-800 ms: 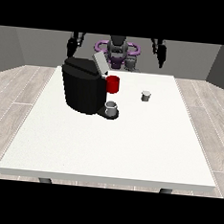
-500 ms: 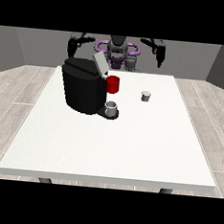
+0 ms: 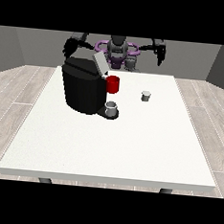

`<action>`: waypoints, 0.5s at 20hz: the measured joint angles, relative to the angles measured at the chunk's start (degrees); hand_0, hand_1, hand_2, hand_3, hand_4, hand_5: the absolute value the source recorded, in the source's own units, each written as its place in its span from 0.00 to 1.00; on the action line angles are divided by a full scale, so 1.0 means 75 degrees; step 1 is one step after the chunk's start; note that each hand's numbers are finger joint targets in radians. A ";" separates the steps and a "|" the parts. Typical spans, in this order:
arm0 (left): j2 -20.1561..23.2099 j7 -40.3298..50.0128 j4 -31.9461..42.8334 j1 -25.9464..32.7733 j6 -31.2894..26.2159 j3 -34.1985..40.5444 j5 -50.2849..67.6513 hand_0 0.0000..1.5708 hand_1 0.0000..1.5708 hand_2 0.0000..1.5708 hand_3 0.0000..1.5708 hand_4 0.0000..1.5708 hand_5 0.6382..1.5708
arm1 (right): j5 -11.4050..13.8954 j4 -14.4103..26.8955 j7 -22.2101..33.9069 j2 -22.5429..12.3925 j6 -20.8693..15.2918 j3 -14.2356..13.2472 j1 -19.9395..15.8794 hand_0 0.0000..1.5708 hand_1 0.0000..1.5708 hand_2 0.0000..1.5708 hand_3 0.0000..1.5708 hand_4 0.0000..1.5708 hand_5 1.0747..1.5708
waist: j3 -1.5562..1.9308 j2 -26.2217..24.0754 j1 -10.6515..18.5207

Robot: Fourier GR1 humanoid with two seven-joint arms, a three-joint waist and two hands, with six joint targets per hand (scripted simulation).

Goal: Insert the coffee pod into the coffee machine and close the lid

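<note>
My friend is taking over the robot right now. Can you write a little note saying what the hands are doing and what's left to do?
Hand at the view's right: raised behind the table, holding nothing.
Hand at the view's left: raised behind the big black coffee machine, holding nothing.
Small grey coffee pod: on the white table, right of the machine, untouched.
Machine's grey lid: tilted up, open.
Done: nothing.
Left: pick up pod, insert it, close lid.

The counter [image 3: 130,149] is looking smooth and matt white, the coffee machine [image 3: 83,88] is showing matt black plastic, and the floor [image 3: 20,86] is looking like pale wood.
</note>
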 measured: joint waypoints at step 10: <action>0.0986 0.0832 0.1159 -0.1521 -0.0218 0.0740 -0.0331 0.00 0.00 0.00 0.00 0.00 1.00 | -0.0062 -0.0114 -0.0170 0.0046 0.0176 0.0193 -0.0309 0.00 0.00 0.00 0.00 0.18 1.00 | 0.0000 0.0642 -0.0623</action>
